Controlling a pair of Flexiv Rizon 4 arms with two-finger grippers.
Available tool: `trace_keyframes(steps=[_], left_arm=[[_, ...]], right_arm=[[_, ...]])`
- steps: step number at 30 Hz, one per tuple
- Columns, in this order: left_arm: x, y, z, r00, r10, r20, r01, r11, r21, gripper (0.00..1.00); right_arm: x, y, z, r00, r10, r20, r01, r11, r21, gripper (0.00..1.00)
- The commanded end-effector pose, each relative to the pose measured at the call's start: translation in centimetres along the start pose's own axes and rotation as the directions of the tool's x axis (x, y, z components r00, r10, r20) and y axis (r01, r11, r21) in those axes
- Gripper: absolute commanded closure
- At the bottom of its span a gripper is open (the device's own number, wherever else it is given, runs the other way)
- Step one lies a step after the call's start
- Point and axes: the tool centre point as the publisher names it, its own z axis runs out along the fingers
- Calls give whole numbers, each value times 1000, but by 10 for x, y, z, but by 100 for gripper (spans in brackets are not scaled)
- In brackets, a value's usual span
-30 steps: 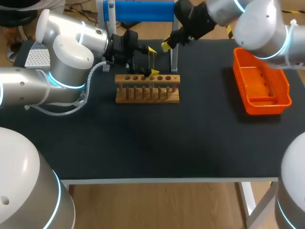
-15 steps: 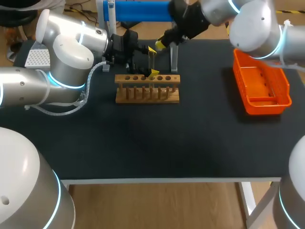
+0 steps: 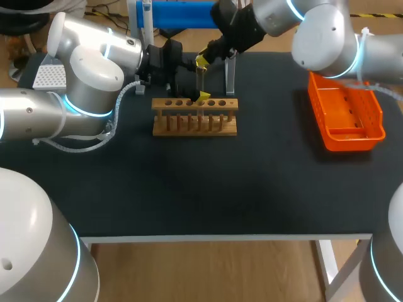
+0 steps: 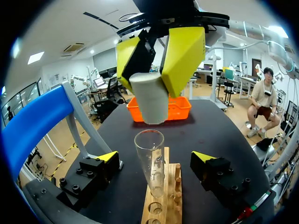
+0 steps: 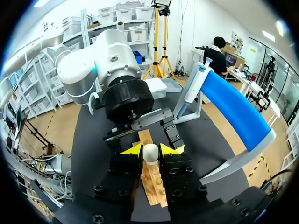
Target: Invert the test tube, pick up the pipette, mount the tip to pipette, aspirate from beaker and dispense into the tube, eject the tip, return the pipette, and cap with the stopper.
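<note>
A clear test tube (image 4: 150, 163) stands upright, mouth up, in the wooden rack (image 3: 195, 123). My left gripper (image 4: 155, 157) is open, its yellow tips apart on either side of the tube without touching it. My right gripper (image 5: 151, 149) is shut on a white stopper (image 4: 148, 99) and hangs just above the tube's mouth, a small gap between them. In the head view the right gripper (image 3: 203, 60) sits over the tube (image 3: 200, 85) at the back of the table. The pipette (image 5: 193, 88) hangs on the blue stand (image 3: 192, 14).
An orange bin (image 3: 345, 113) sits at the right of the black table. The rack (image 5: 152, 179) has several empty holes and pegs. The stand's metal leg (image 3: 230, 78) rises right behind the rack.
My right gripper has moved left with the stopper, from beside the stand's leg to over the tube. The left arm has kept still.
</note>
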Motion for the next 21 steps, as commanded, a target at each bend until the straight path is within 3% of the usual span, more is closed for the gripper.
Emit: trace_keyframes(steps=[1,21], left_arm=[[1,1,1,1000,2,3,-2,1000,4,0],[1,1,1,1000,2,3,-2,1000,4,0]], right_arm=[[-2,-1,3,1000,3,-1,-3,1000,4,100],[-4,-7,9,1000,15,5,-16,1000,17,100]])
